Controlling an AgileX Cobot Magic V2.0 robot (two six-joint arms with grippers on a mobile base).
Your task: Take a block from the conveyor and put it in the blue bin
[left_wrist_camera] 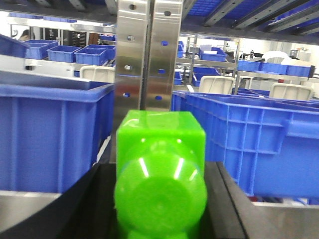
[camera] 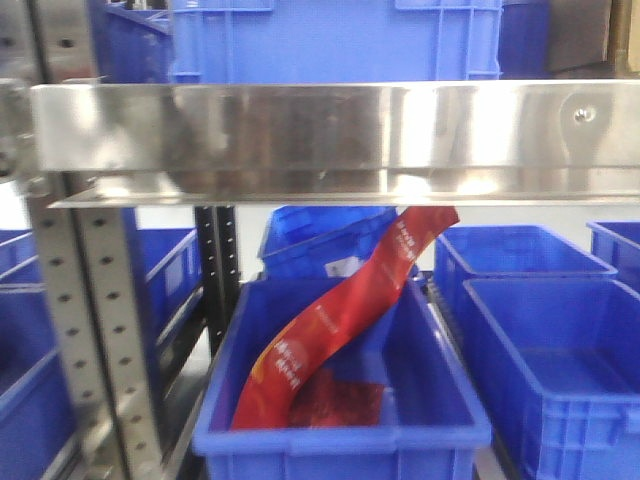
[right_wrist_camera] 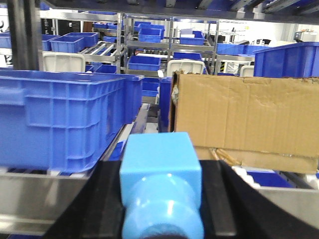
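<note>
Green block [left_wrist_camera: 160, 169], blue block [right_wrist_camera: 160, 179]: long axes forward, round ends nearest.

A glossy bright green block [left_wrist_camera: 160, 149] points forward, close up, and the blue bin [camera: 340, 450] sits open-topped.

The green block [left_wrist_camera: 160, 174], sky-blue block [right_wrist_camera: 160, 184] and blue bin [camera: 340, 438] are plain; the red packet [camera: 340, 310] seems yellow-lettered.

Steel shelf rail [camera: 300, 130], perforated upright [camera: 100, 330], cardboard box [right_wrist_camera: 244, 119].
</note>
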